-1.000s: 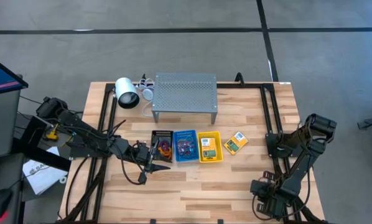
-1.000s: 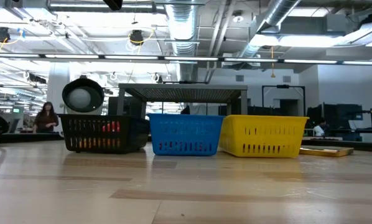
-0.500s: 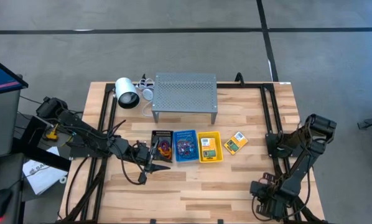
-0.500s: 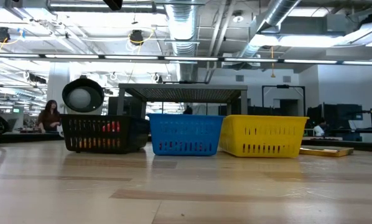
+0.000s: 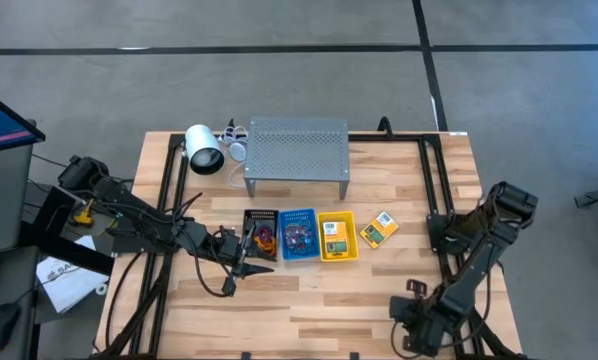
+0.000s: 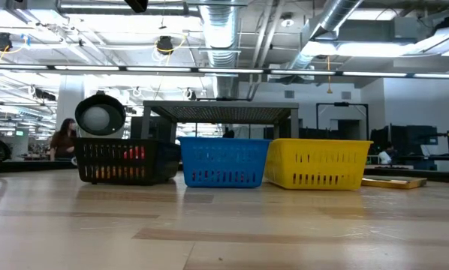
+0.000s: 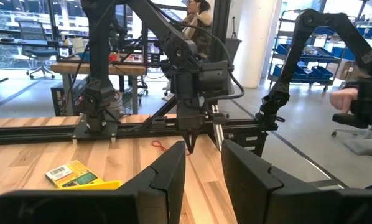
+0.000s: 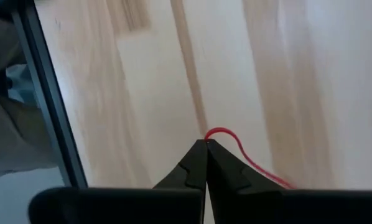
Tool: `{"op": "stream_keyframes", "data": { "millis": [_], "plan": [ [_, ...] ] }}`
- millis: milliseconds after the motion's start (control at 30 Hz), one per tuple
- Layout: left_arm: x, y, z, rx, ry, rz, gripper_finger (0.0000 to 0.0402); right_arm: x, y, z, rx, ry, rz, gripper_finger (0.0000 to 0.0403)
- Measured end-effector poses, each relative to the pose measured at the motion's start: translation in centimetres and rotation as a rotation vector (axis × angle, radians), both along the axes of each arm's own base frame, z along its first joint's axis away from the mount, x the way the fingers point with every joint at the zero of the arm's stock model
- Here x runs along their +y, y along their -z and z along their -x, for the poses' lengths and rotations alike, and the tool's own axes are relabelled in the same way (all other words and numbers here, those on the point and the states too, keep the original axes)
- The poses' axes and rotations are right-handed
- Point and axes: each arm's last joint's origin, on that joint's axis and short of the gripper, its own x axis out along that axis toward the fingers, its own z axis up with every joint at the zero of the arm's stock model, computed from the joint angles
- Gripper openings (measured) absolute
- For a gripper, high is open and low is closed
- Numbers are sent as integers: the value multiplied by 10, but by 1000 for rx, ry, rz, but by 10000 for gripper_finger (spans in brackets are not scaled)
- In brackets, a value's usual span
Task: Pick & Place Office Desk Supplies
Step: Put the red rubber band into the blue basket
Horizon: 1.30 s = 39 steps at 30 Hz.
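Now I see left gripper (image 5: 241,258) low beside black basket (image 5: 260,234), fingers (image 7: 167,177) parted, empty. Black and blue basket (image 5: 298,235) hold rubber bands; yellow basket (image 5: 337,236) and table each hold one crayon box (image 5: 379,229). Right gripper (image 8: 206,144) near front-right edge, pinched on red rubber band (image 8: 248,158).

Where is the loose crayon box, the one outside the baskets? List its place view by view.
High: crayon box on the table, just right of the yellow basket.
Low: lying flat far right, right of the yellow basket.
Left wrist: flat on the table, near the camera.
Right wrist: not in it; only a red band shows.
Shared landmark: the yellow basket, beside it in the high and low views.
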Motion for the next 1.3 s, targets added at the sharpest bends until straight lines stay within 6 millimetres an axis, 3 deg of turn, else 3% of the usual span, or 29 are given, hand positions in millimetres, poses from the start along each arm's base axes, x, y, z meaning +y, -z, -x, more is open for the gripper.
{"op": "stream_keyframes", "data": {
  "millis": [367, 700, 1067, 1300],
  "plan": [
    [0, 1, 0, 17, 0, 18, 102, -21, -21, -55, -117, -163, 60, 0],
    [-3, 17, -4, 132, 2, 33, 102, -44, -50, -101, -228, -312, 114, 0],
    [-10, 50, -20, 231, -5, 32, 102, -60, -71, -125, -306, -417, 168, 0],
    [-16, 64, -31, 199, -3, 54, 102, -62, -95, -138, -396, -474, 212, 0]
  ]
}}
